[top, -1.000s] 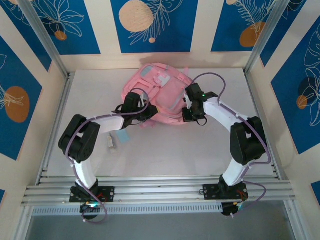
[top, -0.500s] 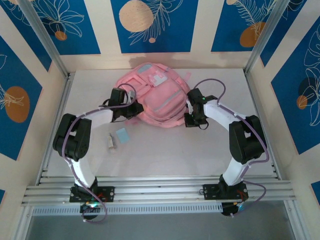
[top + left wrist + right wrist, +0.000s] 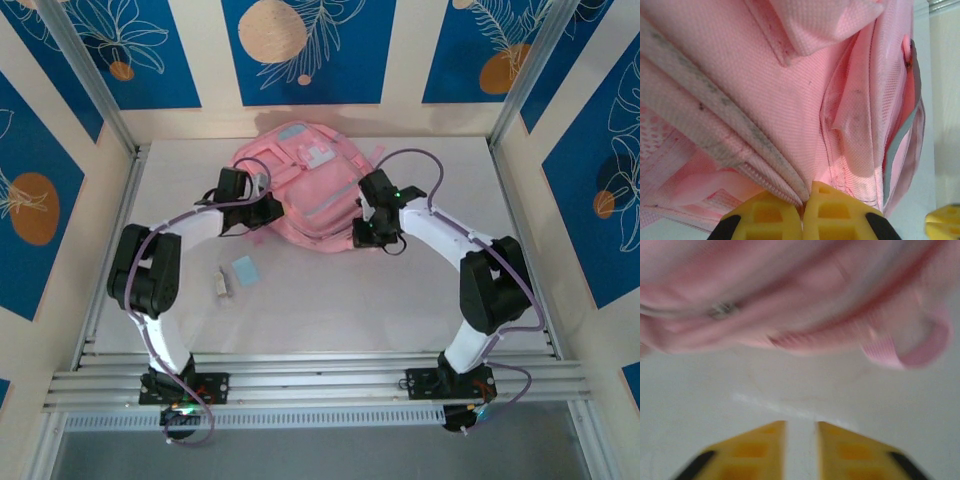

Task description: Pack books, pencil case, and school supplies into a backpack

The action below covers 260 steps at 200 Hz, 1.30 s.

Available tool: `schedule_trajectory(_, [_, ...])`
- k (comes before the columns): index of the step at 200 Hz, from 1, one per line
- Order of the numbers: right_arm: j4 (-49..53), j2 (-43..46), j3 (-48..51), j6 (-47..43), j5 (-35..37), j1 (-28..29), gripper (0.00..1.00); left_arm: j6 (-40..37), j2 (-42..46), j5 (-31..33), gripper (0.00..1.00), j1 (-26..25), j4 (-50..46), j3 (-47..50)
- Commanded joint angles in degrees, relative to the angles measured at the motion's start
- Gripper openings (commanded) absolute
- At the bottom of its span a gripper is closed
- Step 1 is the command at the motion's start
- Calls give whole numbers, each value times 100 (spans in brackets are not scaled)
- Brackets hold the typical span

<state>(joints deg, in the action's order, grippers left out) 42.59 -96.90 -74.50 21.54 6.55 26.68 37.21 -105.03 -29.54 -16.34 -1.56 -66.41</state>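
Note:
The pink backpack (image 3: 305,190) lies front up at the back middle of the table. My left gripper (image 3: 268,212) is at its left edge, shut on a fold of pink fabric by a zipper seam (image 3: 804,202). My right gripper (image 3: 362,238) sits at the bag's lower right corner. Its yellow fingers (image 3: 765,450) stand a narrow gap apart over bare table, with the blurred backpack (image 3: 790,300) just beyond them. Of the school supplies, a light-blue square (image 3: 244,270) and a small white piece (image 3: 222,285) lie on the table left of centre. The books and the pencil case are out of view.
Aluminium rails (image 3: 320,380) run along the near edge of the table and up both sides. Blue-patterned walls close in the back and sides. A loose pink strap (image 3: 920,347) hangs off the bag near my right gripper.
The backpack has gone from lifted and bunched to lying flat, shifted a little left. My right gripper has let go of it and parted its fingers. My left gripper moved left, still gripping.

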Motion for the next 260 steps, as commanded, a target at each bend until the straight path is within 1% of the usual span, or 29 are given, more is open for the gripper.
schedule_trajectory(1, [-292, -71, -490, 173, -468, 72, 35, -313, 323, -269, 0, 34, -24, 136])
schedule_trajectory(27, [-397, -548, -945, 228, -383, 335, 46, -62, 343, -426, 0, 33, 224, 200])
schedule_trajectory(46, [-478, -833, -1099, 155, -268, 582, 51, 99, 369, -509, 0, 34, 391, 209])
schedule_trajectory(70, [-523, -1158, -1116, -48, 86, 814, 56, 136, 396, -500, 0, 34, 434, 148])
schedule_trajectory(120, [-664, -1611, -865, -71, 760, 925, 61, 338, 326, -562, 0, 43, 643, 116])
schedule_trajectory(147, [-205, -1943, -1140, 121, 1689, 945, 59, 348, 351, -564, 0, 68, 649, 127])
schedule_trajectory(156, [-130, -1948, -1138, 130, 1835, 936, 57, 353, 377, -562, 0, 90, 637, 144])
schedule_trajectory(184, [-123, -1798, -917, 72, 2150, 914, 55, 331, 413, -549, 0, 187, 596, 172])
schedule_trajectory(202, [-152, -1812, -817, 61, 2149, 846, 52, 333, 414, -532, 0, 240, 587, 173])
schedule_trajectory(225, [-217, -2002, -803, 87, 1927, 761, 39, 344, 431, -527, 0, 285, 579, 164])
schedule_trajectory(260, [-356, -2269, -768, 311, 1509, 667, 38, 342, 499, -525, 0, 310, 552, 183])
